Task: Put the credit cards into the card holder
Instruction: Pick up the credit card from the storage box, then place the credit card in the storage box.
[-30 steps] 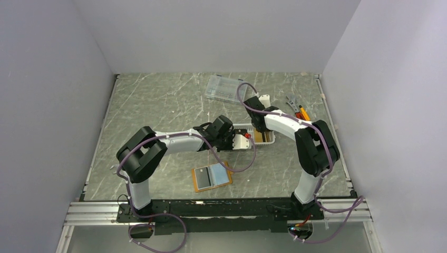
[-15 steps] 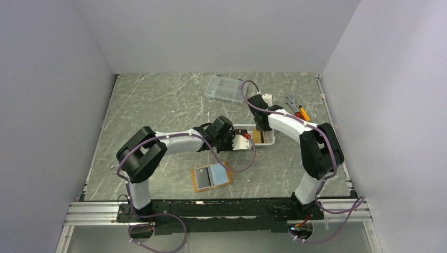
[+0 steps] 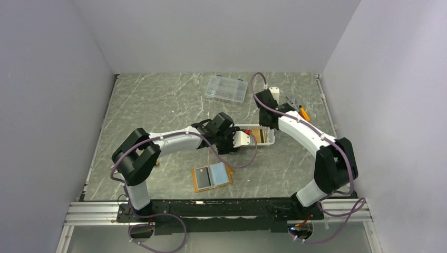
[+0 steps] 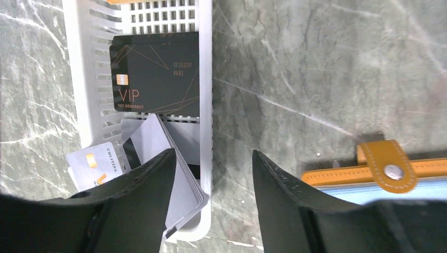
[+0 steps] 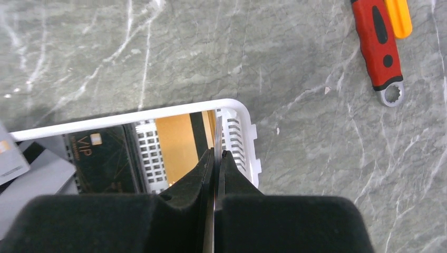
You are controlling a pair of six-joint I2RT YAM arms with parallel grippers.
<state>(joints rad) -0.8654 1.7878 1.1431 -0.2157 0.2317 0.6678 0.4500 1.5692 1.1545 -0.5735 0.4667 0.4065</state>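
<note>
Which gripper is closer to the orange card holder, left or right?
Left. The left gripper is open over one end of the white basket, with the card holder close beside it. The right gripper, shut on a thin card, is over the basket's opposite end, farther off.

My overhead camera sits above and behind the arm bases, looking down and forward over the whole marble table (image 3: 158, 105) from well back. The left wrist camera looks down at a slant, close over one end of the white basket (image 4: 87, 74) and the black VIP card (image 4: 155, 71) in it. The right wrist camera, higher up and pointing down, sees that same basket and card from the opposite end, and the overhead view holds them mid-table.
</note>
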